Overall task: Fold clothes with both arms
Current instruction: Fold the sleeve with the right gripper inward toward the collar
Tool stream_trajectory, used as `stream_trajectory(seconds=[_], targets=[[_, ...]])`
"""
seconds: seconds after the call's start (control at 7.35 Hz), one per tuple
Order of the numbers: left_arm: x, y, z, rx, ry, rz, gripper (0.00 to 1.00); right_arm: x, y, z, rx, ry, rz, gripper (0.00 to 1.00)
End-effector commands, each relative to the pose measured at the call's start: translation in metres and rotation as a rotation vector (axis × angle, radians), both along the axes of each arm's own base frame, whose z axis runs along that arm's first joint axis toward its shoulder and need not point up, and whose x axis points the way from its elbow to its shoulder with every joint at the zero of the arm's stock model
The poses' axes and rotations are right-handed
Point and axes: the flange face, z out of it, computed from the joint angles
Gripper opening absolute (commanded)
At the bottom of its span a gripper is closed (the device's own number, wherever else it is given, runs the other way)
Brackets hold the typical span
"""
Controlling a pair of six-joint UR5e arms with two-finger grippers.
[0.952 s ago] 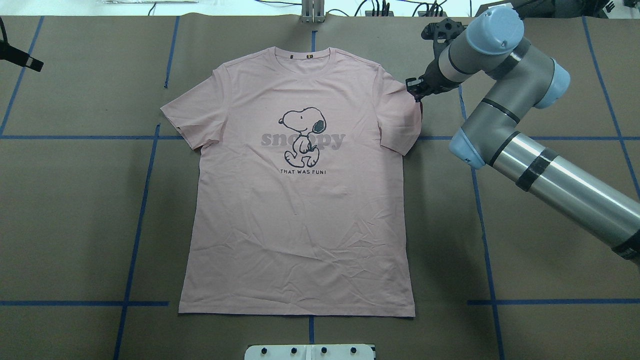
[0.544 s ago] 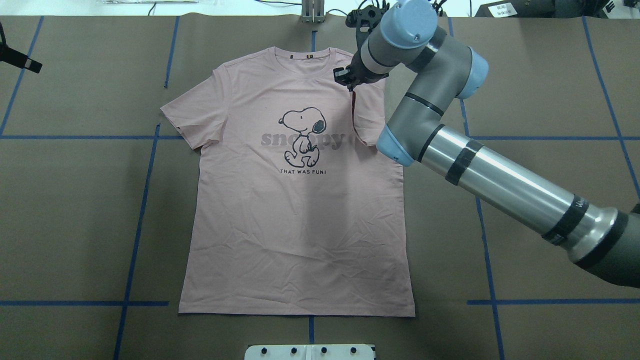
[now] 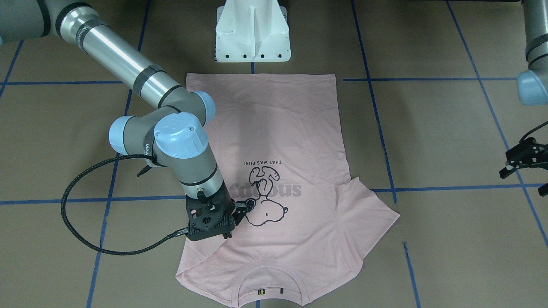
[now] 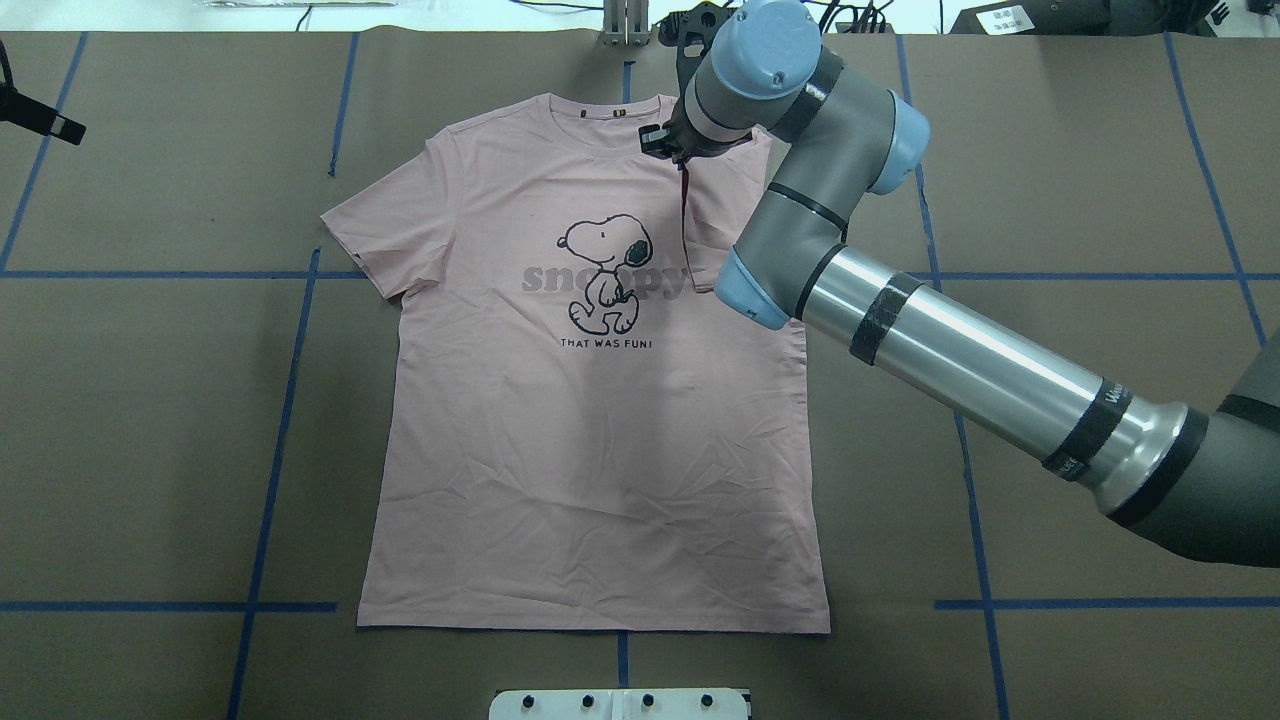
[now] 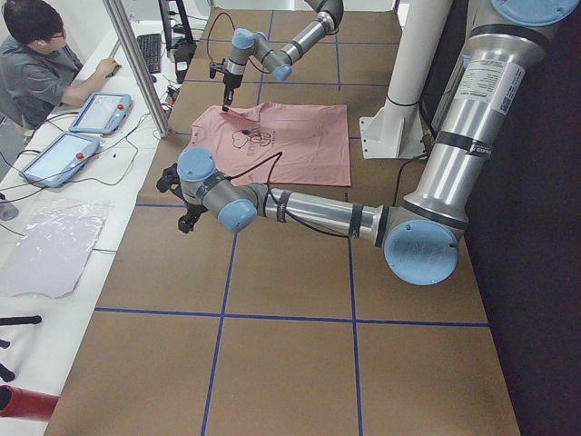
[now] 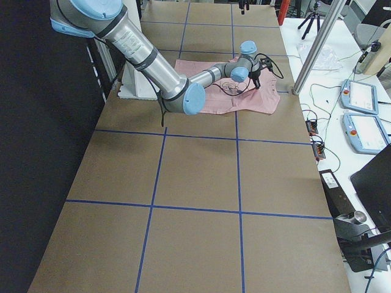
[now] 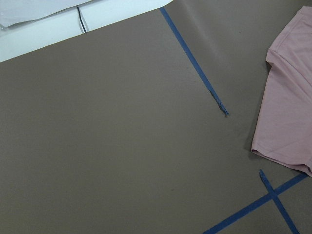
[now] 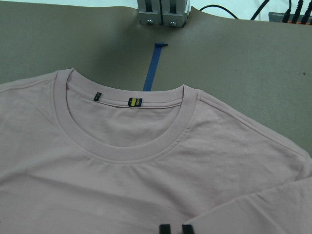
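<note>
Step in hand, judged: the first fold, turning the robot's-right sleeve in over the chest. The body and the other sleeve are not yet folded.

Entries, left to right across the overhead view:

1. Left arm (image 3: 537, 38), grey metal with light blue joint caps: one. It is parked well apart from the garment at the far left of the tabletop (image 4: 150, 420), which is brown paper marked with blue tape lines. Its jaws hang over bare paper, and they are open.
2. Pale pink short-sleeved cloth T-shirt (image 4: 590, 450) with a black-outlined Snoopy cartoon (image 4: 605, 270): one. It lies face up mid-tabletop, collar away from the robot.
   - Sleeves: two.
   - Left sleeve (image 4: 385, 235): spread flat.
   - Right sleeve (image 4: 712, 220): lifted and doubled inward, its hem hanging edge-on just beside the cartoon.
3. White pedestal base (image 4: 620, 703): one, near the hem.
4. Right arm (image 4: 960, 345), same make: one. It reaches over the shirt's shoulder, and its jaws are clenched on the right sleeve's edge, near the collar.

Next move, judged: lower the sleeve flat onto the chest and release it without dragging the cloth. The left arm must then come in for the matching sleeve.
</note>
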Motion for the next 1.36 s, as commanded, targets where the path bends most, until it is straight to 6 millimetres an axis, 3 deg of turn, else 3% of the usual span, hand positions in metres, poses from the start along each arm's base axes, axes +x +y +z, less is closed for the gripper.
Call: stream_trajectory(seconds=[0.0, 0.14, 0.27, 0.54, 0.68, 0.82, 0.95, 1.09, 1.22], targets=[[0.004, -0.006, -0.007, -0.044, 0.017, -0.032, 1.00, -0.004, 0.003, -0.001, -0.028, -0.006, 0.013, 1.00], [0.027, -0.015, -0.024, -0.059, -0.005, -0.099, 1.00, -0.011, 0.012, 0.002, -0.159, -0.030, 0.007, 1.00], [0.069, -0.016, -0.035, -0.083, -0.019, -0.163, 1.00, -0.005, 0.025, -0.004, -0.228, -0.032, -0.040, 1.00], [0.149, -0.015, -0.061, -0.185, 0.054, -0.273, 1.00, 0.031, 0.043, -0.009, -0.377, 0.087, -0.012, 1.00], [0.189, -0.008, -0.064, -0.201, 0.059, -0.328, 1.00, 0.083, 0.037, 0.006, -0.403, 0.100, 0.022, 1.00], [0.230, 0.001, -0.064, -0.217, 0.041, -0.394, 1.00, 0.126, 0.035, 0.040, -0.408, 0.088, -0.031, 1.00], [0.273, 0.006, -0.059, -0.219, 0.009, -0.424, 0.99, 0.161, 0.021, 0.055, -0.346, 0.099, -0.105, 1.00], [0.295, 0.013, -0.054, -0.207, -0.008, -0.420, 0.99, 0.182, 0.016, 0.071, -0.351, 0.081, -0.152, 1.00], [0.302, 0.017, -0.051, -0.206, -0.008, -0.409, 0.99, 0.188, 0.015, 0.078, -0.356, 0.079, -0.150, 1.00]])
